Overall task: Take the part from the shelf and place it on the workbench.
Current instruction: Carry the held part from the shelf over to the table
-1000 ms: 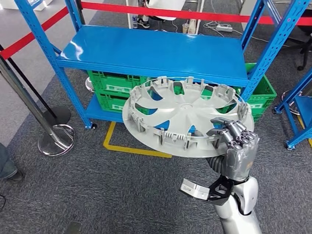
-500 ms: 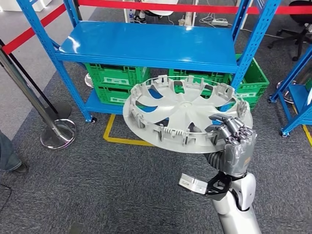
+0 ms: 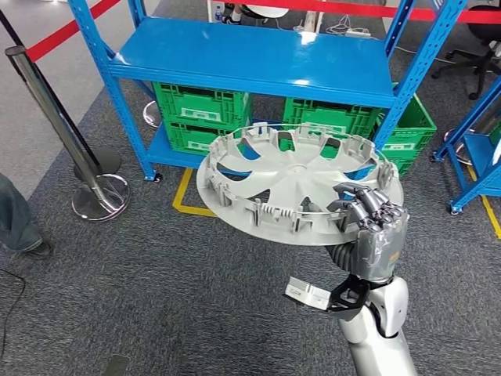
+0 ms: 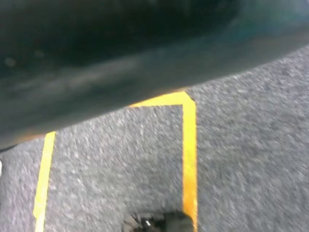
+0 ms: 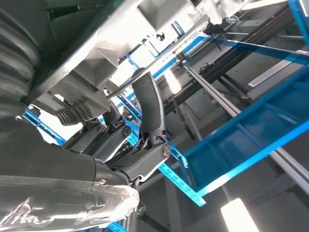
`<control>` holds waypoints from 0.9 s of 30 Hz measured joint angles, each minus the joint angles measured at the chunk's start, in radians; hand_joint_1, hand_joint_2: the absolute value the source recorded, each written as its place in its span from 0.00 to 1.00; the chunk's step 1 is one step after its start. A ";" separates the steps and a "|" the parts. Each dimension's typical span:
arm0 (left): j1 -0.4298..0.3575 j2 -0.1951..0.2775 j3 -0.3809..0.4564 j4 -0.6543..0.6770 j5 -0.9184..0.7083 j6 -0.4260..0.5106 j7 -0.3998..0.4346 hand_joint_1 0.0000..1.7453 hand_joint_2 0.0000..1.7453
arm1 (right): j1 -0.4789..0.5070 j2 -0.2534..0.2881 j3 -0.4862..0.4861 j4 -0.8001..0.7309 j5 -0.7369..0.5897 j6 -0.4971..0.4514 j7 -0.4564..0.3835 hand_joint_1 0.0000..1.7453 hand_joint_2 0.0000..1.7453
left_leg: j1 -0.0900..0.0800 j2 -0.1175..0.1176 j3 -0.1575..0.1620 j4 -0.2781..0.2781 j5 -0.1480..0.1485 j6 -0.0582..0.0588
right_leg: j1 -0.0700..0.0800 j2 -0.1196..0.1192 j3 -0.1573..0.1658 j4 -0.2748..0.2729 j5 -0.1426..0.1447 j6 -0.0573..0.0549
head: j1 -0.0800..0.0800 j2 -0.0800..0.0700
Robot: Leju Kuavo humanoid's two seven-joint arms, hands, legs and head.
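**Transport phase: part held clear of the shelf**

The right hand point(image 3: 371, 223) grips the part point(image 3: 298, 184), a grey wheel cover, at the section of rim nearest the robot. The fingers point(image 3: 360, 205) are curled over the rim from above, with the rest of the hand beneath it. The cover is carried roughly level, ribbed inner side up, and touches nothing else. The right wrist view shows dark fingers point(image 5: 147, 104) closed against its pale edge.

The left hand's state cannot be told — the left wrist view gives blurred grey carpet with yellow floor tape point(image 4: 189, 150).

Beyond the part stands the blue shelf point(image 3: 254, 59). Its upper deck is bare, and green crates point(image 3: 198, 113) sit below the deck on the lower level. A stanchion base point(image 3: 100, 194) lies on the carpet, well to one side of the shelf.

Judged step: removal is complete; carrying is in hand. The workbench is not visible, so the next move calls for turning toward it while keeping the cover level — the single-edge grip leaves it liable to tip.
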State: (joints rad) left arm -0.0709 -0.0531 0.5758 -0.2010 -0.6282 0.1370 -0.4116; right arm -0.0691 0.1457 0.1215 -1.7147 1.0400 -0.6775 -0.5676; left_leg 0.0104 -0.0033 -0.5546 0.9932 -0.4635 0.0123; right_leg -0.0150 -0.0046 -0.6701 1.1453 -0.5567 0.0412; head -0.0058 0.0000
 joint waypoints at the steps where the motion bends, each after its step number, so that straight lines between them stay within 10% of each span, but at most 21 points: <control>1: 0.000 0.001 0.000 0.000 0.000 0.000 0.000 0.00 0.00 | 0.000 0.000 0.000 0.001 0.000 0.000 0.000 1.00 1.00 | -0.005 0.001 -0.011 0.000 0.009 0.007 | 0.002 0.000 -0.019 0.073 -0.040 -0.001 | 0.001 0.000; 4: 0.000 0.002 0.000 0.000 0.000 0.000 0.000 0.00 0.00 | 0.000 0.000 0.000 0.006 0.000 0.000 0.000 1.00 1.00 | -0.022 0.001 -0.044 0.001 0.036 0.018 | 0.012 0.001 -0.010 0.157 -0.044 -0.018 | 0.001 0.000; 7: 0.000 -0.001 0.000 0.000 0.000 -0.001 0.000 0.00 0.00 | -0.003 0.000 0.000 0.006 0.000 0.000 0.000 1.00 1.00 | -0.030 0.001 -0.070 0.002 0.061 0.019 | 0.039 0.002 0.132 -0.037 0.024 -0.054 | 0.001 0.000; 10: 0.000 -0.005 0.001 0.000 0.001 -0.002 0.000 0.00 0.00 | -0.011 0.000 0.001 0.007 0.002 0.000 0.000 1.00 1.00 | -0.030 0.002 -0.087 0.000 0.091 0.009 | 0.053 0.002 0.216 -0.180 0.017 -0.070 | 0.001 0.000; 13: 0.000 -0.002 0.001 0.000 0.004 -0.004 0.001 0.00 0.00 | -0.017 0.004 0.001 0.012 0.009 0.000 0.003 1.00 1.00 | -0.028 0.001 -0.103 0.012 0.073 -0.006 | 0.045 0.000 0.199 -0.199 0.044 -0.075 | 0.001 0.000; 17: -0.001 0.003 0.001 0.000 0.014 -0.008 0.002 0.00 0.00 | -0.021 0.010 0.006 0.023 0.016 0.000 0.007 1.00 1.00 | -0.011 0.000 -0.161 0.225 -0.084 -0.035 | 0.037 -0.003 0.157 -0.201 0.083 -0.078 | -0.001 0.000; 19: -0.001 0.006 0.001 0.000 0.016 -0.017 0.002 0.00 0.00 | -0.021 0.011 0.008 0.030 0.018 0.000 0.008 1.00 1.00 | 0.000 0.000 -0.157 0.284 -0.062 -0.049 | 0.032 -0.004 0.130 -0.192 0.098 -0.069 | -0.001 0.000; 23: -0.005 0.009 0.001 0.000 0.018 -0.039 0.002 0.00 0.00 | -0.034 0.015 0.012 0.047 0.018 0.000 0.012 1.00 1.00 | 0.014 -0.002 -0.003 0.083 -0.010 -0.068 | 0.021 -0.003 0.079 -0.155 0.112 -0.048 | -0.002 0.000; 27: -0.010 0.016 0.002 0.000 0.021 -0.060 0.002 0.00 0.00 | -0.054 0.016 0.019 0.063 0.018 0.000 0.012 1.00 1.00 | 0.007 -0.005 0.020 0.017 -0.036 -0.028 | 0.018 -0.001 0.048 -0.129 0.120 -0.025 | -0.002 0.000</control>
State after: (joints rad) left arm -0.0806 -0.0375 0.5774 -0.2010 -0.6077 0.0772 -0.4095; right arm -0.1229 0.1621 0.1405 -1.6512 1.0575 -0.6775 -0.5557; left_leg 0.0171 -0.0078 -0.5350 1.0100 -0.4996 -0.0160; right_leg 0.0032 -0.0057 -0.6217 1.0164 -0.4365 0.0165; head -0.0080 0.0000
